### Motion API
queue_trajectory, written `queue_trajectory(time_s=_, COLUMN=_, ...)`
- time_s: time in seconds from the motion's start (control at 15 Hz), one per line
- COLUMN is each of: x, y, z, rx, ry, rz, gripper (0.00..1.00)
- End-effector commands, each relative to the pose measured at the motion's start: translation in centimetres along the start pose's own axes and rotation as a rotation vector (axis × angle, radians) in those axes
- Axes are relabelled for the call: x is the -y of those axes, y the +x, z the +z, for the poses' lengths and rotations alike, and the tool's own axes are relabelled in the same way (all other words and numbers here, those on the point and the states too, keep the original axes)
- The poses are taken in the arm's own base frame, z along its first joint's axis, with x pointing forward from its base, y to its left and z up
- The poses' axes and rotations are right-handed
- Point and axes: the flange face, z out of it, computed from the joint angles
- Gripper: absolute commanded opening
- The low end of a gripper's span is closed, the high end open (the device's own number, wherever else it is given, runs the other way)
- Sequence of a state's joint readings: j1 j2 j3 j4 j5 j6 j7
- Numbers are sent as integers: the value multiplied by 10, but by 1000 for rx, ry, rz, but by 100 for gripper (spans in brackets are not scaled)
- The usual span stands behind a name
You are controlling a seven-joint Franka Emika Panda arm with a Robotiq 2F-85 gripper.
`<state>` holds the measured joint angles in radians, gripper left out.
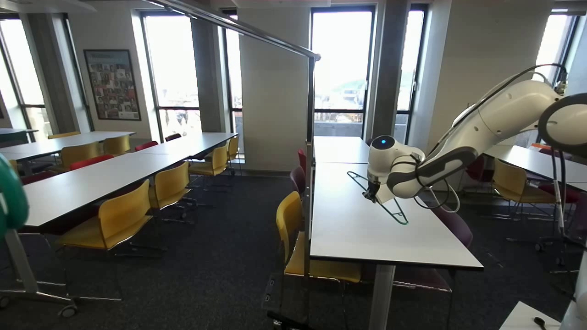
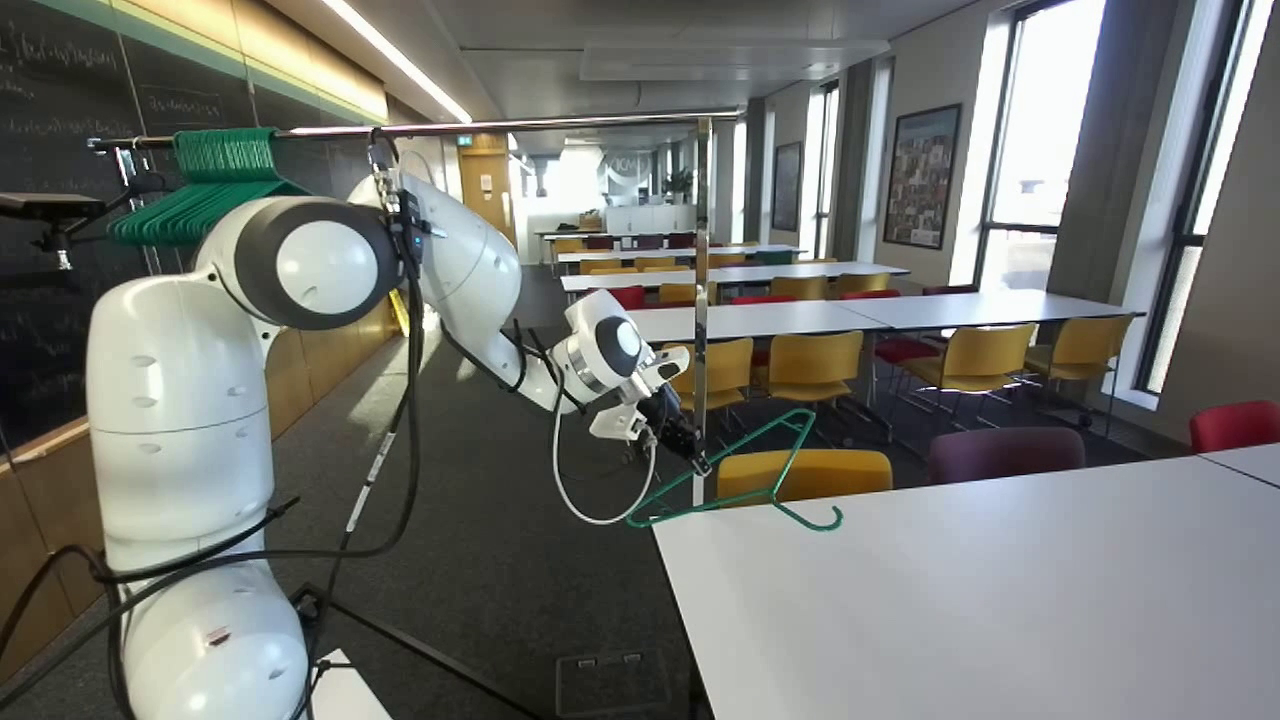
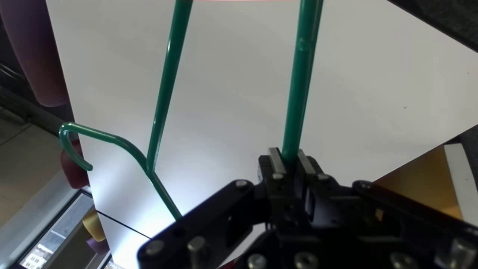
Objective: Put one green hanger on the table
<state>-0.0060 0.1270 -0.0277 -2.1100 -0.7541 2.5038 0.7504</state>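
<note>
The green hanger [image 1: 389,211] is held over the white table [image 1: 353,238] in both exterior views. In an exterior view its hook points toward the table top and one corner reaches past the table's edge [image 2: 776,493]. My gripper [image 2: 702,466] is shut on the hanger's long bar. In the wrist view the bar [image 3: 303,74] runs between the closed fingertips [image 3: 290,155], and the hook is at the left. The table top [image 3: 231,97] lies behind the hanger. I cannot tell whether any part of the hanger touches the table.
A metal clothes rail [image 2: 560,124] carries several green hangers [image 2: 215,190]; its upright post [image 1: 310,183] stands beside the table's long side. A yellow chair [image 2: 805,475] and a purple chair [image 2: 1005,455] stand against the table. Long tables with yellow chairs [image 1: 124,215] stand farther off.
</note>
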Motion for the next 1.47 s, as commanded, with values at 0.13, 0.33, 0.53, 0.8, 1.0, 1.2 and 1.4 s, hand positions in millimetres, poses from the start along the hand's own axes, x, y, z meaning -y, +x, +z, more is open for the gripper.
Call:
queue_trajectory(time_s=0.13, x=-9, y=17, z=27, rx=-11, ry=34, rz=41, gripper=3)
queue_trajectory(time_s=0.33, x=-18, y=18, z=46, rx=-2, ry=18, rz=46, gripper=3)
queue_trajectory(time_s=0.53, x=-26, y=13, z=74, rx=24, ry=-13, rz=31, gripper=3)
queue_trajectory(time_s=0.8, x=-31, y=3, z=109, rx=67, ry=-31, rz=28, gripper=3)
queue_trajectory(time_s=1.0, x=-35, y=3, z=116, rx=37, ry=3, rz=25, gripper=3)
queue_trajectory(time_s=1.2, x=-28, y=-6, z=122, rx=65, ry=-8, rz=39, gripper=10)
queue_trajectory(time_s=1.4, x=-29, y=-4, z=121, rx=61, ry=-7, rz=39, gripper=10)
